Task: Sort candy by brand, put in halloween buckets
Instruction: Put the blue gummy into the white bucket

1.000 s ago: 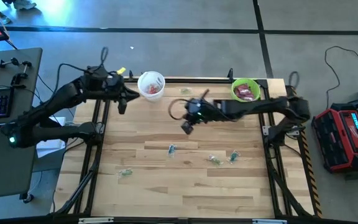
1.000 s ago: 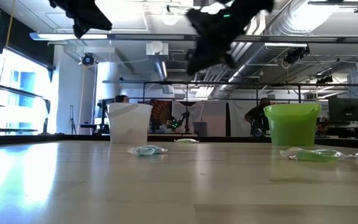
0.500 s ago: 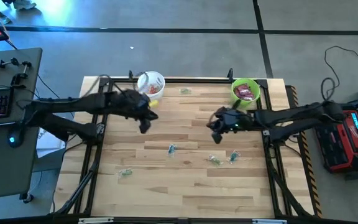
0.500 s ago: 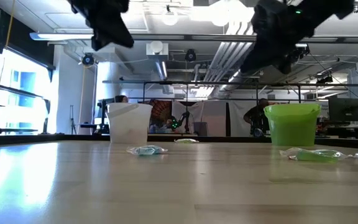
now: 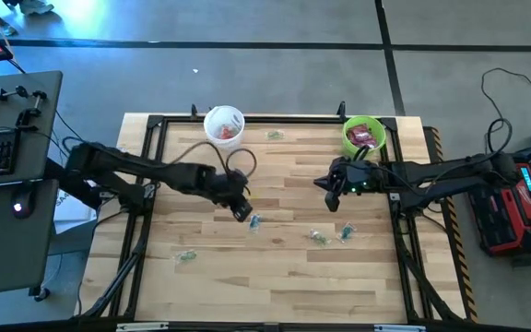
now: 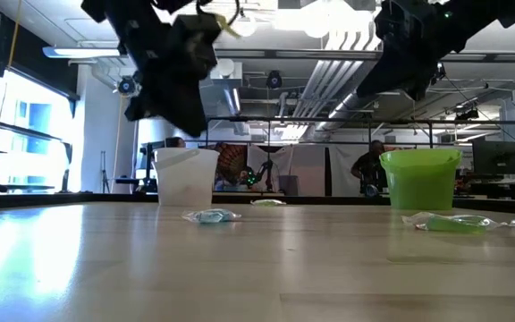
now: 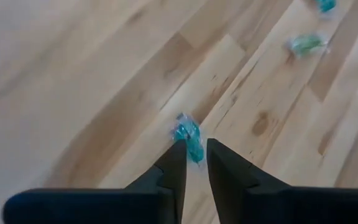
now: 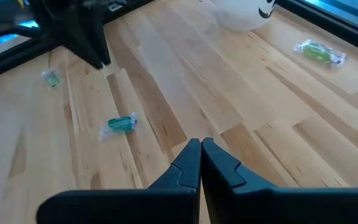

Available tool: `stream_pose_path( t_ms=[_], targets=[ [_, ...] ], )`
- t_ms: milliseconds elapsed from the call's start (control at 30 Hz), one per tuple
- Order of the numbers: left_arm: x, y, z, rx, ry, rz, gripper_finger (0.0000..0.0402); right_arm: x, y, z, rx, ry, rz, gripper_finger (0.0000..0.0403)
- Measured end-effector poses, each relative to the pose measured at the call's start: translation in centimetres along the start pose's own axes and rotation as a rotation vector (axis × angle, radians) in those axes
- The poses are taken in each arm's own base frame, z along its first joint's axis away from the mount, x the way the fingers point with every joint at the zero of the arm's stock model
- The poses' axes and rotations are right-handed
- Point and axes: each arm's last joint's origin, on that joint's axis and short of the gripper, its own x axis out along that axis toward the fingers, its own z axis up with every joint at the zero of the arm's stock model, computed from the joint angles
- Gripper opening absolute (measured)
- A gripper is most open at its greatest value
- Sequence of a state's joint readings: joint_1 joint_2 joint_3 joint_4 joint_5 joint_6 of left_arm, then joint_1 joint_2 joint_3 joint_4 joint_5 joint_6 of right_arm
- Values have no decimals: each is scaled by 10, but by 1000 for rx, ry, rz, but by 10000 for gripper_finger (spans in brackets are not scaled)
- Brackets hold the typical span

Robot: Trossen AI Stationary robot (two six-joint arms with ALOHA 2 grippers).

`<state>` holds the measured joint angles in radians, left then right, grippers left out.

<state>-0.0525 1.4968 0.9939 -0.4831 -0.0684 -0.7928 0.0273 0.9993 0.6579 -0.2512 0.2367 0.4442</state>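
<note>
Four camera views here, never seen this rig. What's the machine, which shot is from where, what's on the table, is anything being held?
It is a robot with two dark jointed arms working at a light wooden table, each ending in a two-finger gripper.

The high view looks straight down. The low view looks level across the tabletop. The other two come from cameras on each wrist, looking past that arm's own fingers.

At the far edge stand a white translucent bucket and a lime green bucket, both already holding reddish packets. A few small clear-wrapped green and bluish candies lie loose on the wood.

The left gripper hangs just above a bluish wrapped candy, fingers slightly parted and not gripping it. The right gripper is shut and empty, hovering near the green bucket. Nothing is held.
</note>
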Motion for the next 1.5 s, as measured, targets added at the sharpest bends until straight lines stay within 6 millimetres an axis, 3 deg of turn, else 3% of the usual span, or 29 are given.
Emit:
stream_pose_path(
  t_ms=[267, 500, 967, 1133, 1500],
  targets=[
    [41, -13, -18, -56, 45, 37, 121, 0, -1, -2, -5, 18, -8, 0],
    [69, -13, -30, -149, 82, 90, 166, 0, -1, -3, -6, 32, -15, 0],
    [100, -12, -34, -240, 70, 90, 172, 0, -2, -5, -12, 50, -24, 0],
    [99, -12, -34, -226, 73, 90, 145, 0, -2, -5, -13, 53, -25, 0],
    [85, -16, -8, -117, 65, 84, 13, 0, -2, -5, -12, 56, -27, 0]
  ],
)
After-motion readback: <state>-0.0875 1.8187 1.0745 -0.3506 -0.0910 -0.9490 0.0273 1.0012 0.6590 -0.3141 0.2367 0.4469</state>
